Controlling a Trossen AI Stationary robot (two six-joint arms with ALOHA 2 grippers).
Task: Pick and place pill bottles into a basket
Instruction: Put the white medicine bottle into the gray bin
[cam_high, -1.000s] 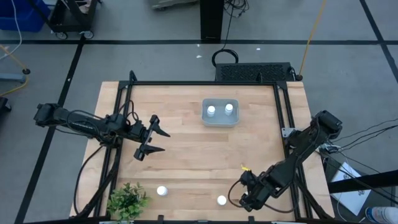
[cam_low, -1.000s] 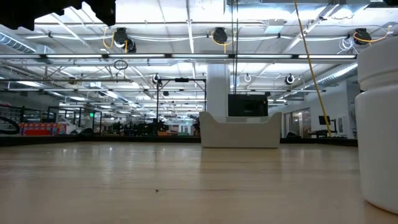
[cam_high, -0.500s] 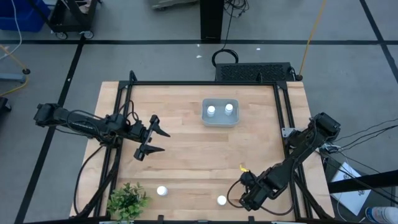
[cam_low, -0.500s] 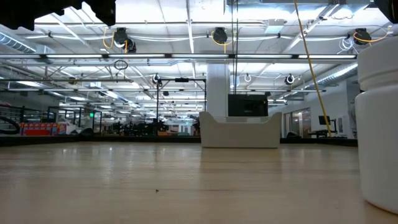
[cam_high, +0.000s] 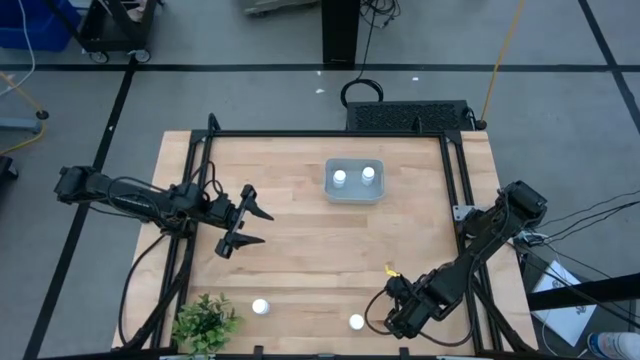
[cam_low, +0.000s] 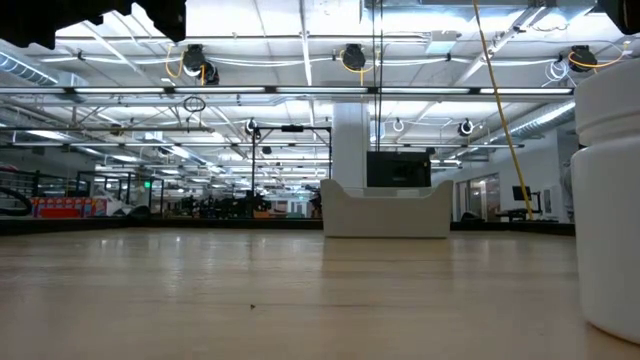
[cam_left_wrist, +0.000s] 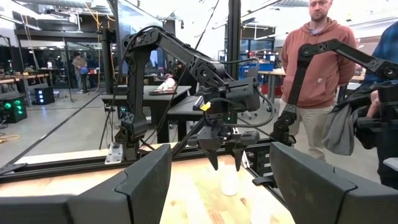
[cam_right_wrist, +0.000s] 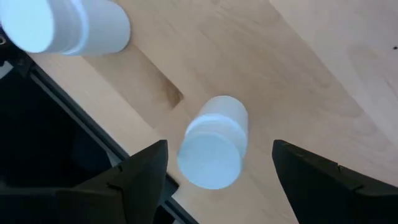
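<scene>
A pill bottle (cam_right_wrist: 213, 146) stands upright on the table (cam_high: 300, 250), right under the right gripper (cam_right_wrist: 217, 171); seen through the right wrist camera, its round cap sits between the two spread fingers (cam_right_wrist: 134, 171), with clear gaps either side and no contact. A second bottle (cam_right_wrist: 65, 28) stands near it, outside the fingers. From above, the right gripper (cam_high: 402, 310) hangs low over the table's near edge, with one bottle (cam_high: 356, 322) just beside it and another (cam_high: 260, 306) further along that edge, close to the plant (cam_high: 205, 322). Two more bottles (cam_high: 340, 177) (cam_high: 368, 173) stand upright side by side in the basket (cam_high: 354, 195), well apart at the far middle of the table. The left gripper (cam_high: 245, 220) waits above the table's left part, fingers wide apart and holding nothing. The left wrist camera shows a person (cam_left_wrist: 320, 74) standing beyond the table.
</scene>
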